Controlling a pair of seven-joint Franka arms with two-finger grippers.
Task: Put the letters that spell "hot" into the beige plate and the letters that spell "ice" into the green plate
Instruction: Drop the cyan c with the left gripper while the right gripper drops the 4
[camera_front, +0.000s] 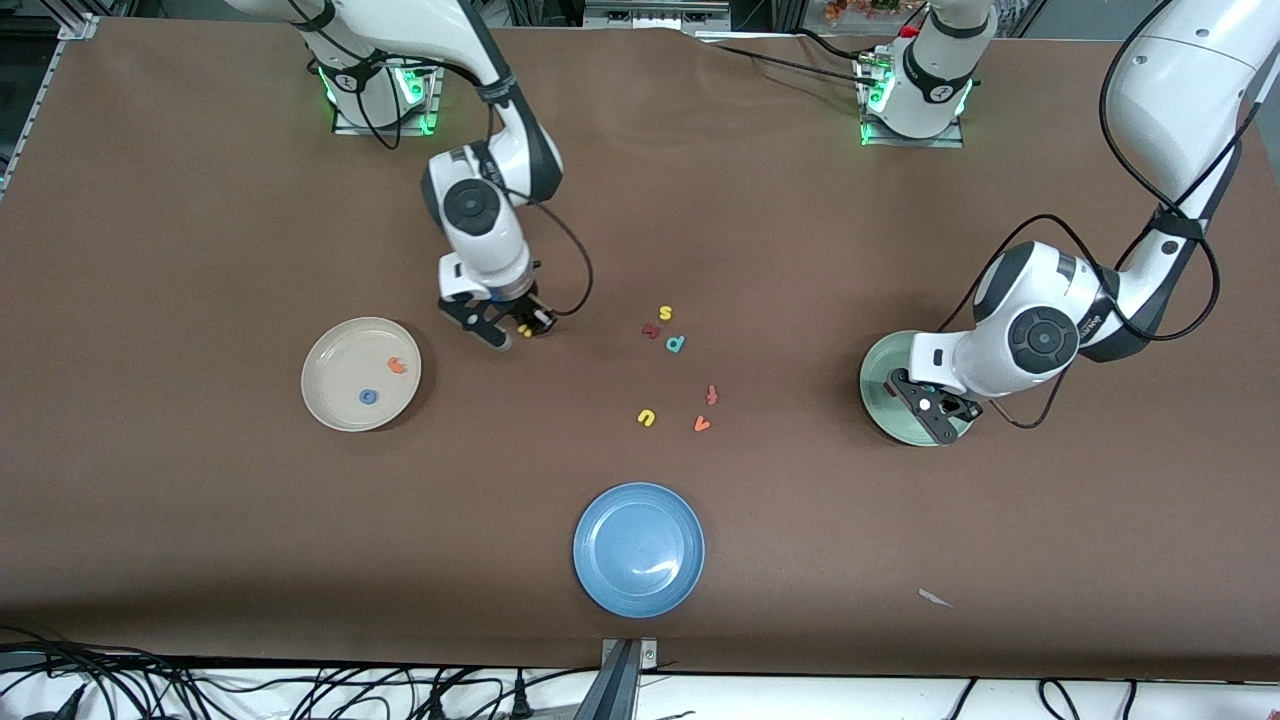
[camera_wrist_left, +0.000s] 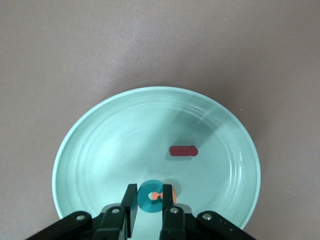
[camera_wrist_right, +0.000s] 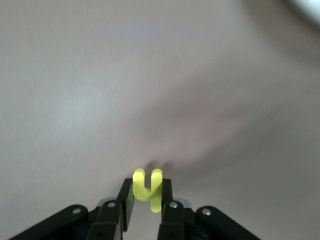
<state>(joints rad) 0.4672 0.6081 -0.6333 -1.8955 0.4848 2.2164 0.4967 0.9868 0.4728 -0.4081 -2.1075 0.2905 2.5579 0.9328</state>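
The right hand (camera_front: 518, 327) gripped the yellow h (camera_wrist_right: 148, 189) between closed fingers, the letter's stem running along the fingers and its two prongs pointing out past the tips, above bare table (camera_front: 200, 200). The beige plate (camera_front: 330, 410) lay from that hand toward the right arm's end of the table and slightly nearer the front camera, close by; it already carried the orange t (camera_front: 397, 365) and the blue o (camera_front: 368, 397), so the h looked like the last letter for "hot", and the right arm was plainly the nearer one. The left hand (camera_front: 930, 400) hung over the green plate (camera_wrist_left: 100, 150), fingers drawn in on the teal c (camera_wrist_left: 148, 196), with the orange e (camera_wrist_left: 172, 195) just beside it and the dark red i (camera_wrist_left: 183, 150) lying in the plate.
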